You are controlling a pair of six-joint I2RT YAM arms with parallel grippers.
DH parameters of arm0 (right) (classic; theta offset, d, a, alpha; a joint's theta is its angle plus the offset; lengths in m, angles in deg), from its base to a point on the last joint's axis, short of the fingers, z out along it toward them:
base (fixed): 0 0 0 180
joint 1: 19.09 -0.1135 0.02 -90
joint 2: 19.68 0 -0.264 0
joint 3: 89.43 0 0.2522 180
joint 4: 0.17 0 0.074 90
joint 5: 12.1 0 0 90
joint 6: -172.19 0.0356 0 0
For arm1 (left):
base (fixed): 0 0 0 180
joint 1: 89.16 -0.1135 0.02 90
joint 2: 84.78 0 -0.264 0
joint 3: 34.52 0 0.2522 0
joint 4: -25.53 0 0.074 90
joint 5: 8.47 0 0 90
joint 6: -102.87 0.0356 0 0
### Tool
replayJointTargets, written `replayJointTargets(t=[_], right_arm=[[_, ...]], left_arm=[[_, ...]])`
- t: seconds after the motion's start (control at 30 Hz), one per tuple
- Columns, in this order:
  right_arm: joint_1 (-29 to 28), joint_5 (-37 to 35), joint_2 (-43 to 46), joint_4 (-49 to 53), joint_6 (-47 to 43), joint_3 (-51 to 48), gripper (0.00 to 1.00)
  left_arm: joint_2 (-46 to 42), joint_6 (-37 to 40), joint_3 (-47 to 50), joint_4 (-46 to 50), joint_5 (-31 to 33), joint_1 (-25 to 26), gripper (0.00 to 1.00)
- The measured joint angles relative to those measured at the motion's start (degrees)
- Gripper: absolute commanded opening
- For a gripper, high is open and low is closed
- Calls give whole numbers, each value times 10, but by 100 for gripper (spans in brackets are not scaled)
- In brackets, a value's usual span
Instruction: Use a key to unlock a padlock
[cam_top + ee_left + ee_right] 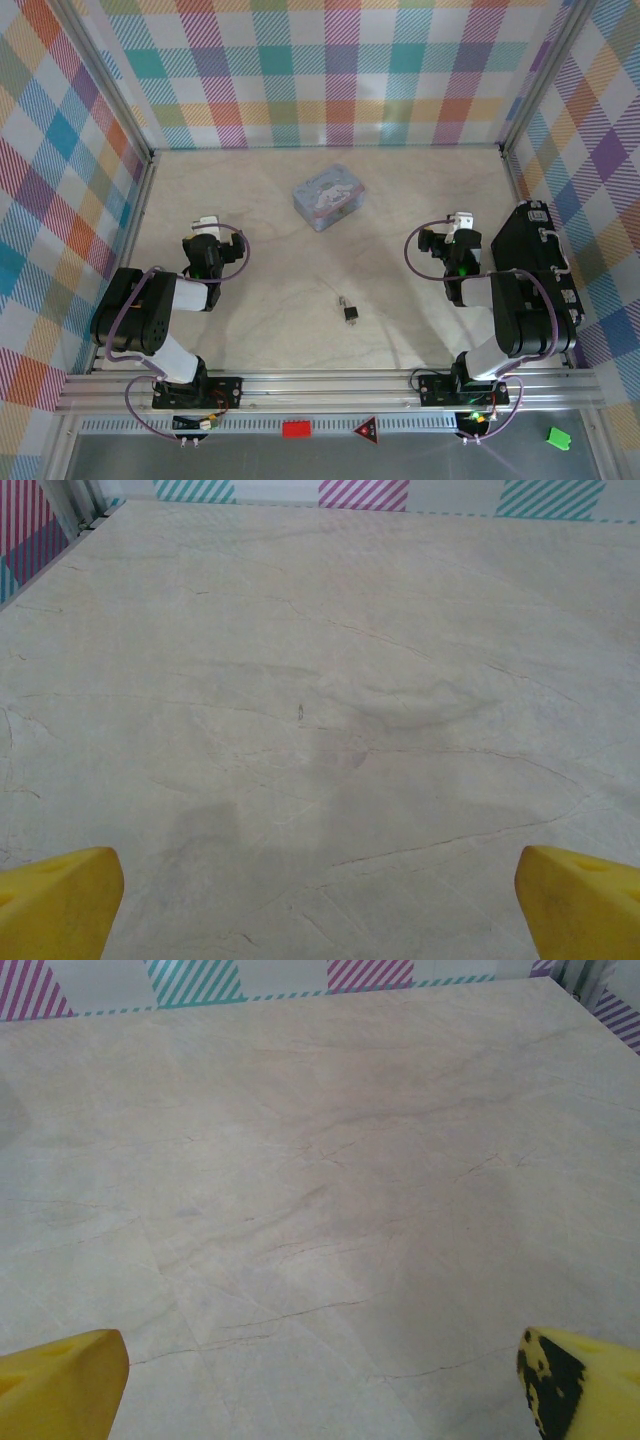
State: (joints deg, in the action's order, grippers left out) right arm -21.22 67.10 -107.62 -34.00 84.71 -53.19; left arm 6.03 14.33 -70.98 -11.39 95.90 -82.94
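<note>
Lying on table (pixel 280 270), padlock (pixel 349 310), long axis near-to-far, silvery end far

Marbled table (pixel 280 300): padlock (pixel 349 311) (tiny), blue tin (pixel 329 197), black case (pixel 530 240).

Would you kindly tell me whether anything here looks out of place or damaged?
Mostly no: the padlock lies on the table, the pale blue tin behind it. One fingertip of the right gripper shows a black patch in its yellow cover, possibly wear.

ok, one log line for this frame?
stage: not started | left gripper: open, empty | right gripper: open, empty | padlock: on table, untouched
</note>
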Motion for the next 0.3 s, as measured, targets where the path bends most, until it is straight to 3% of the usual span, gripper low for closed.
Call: replayJointTargets(t=[0.3], right_arm=[[0, 0, 0, 0, 0, 0, 99]], left_arm=[[0, -2, 0, 0, 0, 0, 100]])
